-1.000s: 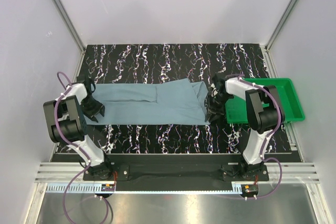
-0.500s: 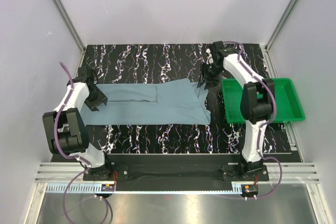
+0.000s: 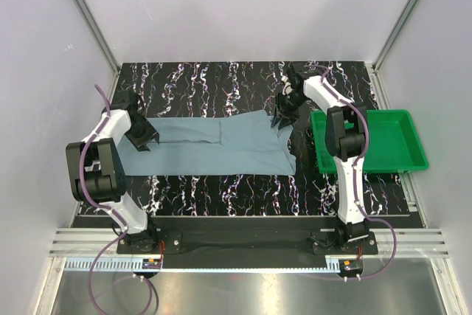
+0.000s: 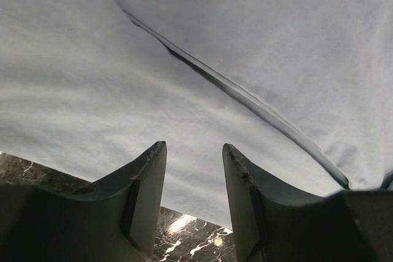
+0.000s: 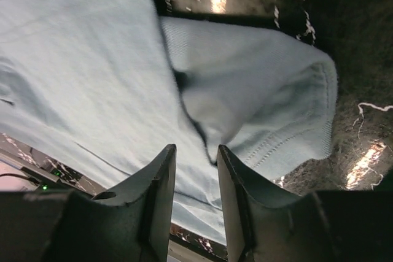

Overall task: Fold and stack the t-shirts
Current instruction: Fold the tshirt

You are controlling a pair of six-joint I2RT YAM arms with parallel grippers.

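Observation:
The blue-grey t-shirt [image 3: 214, 145] lies flat across the middle of the black marbled table, folded into a long band. My left gripper [image 3: 145, 136] is at the shirt's left end, open, low over the cloth [image 4: 202, 59], with nothing between its fingers. My right gripper [image 3: 285, 116] is at the shirt's far right corner, open, just above a folded sleeve [image 5: 264, 108]. The sleeve's hem stitching shows beside the right finger.
A green plastic tray [image 3: 410, 142] stands at the right edge of the table, close to the right arm. The metal frame rails run along the table's sides and the white walls enclose it.
My right gripper moved from the shirt's near right edge up to its far right corner. My left gripper moved away from me along the shirt's left end.

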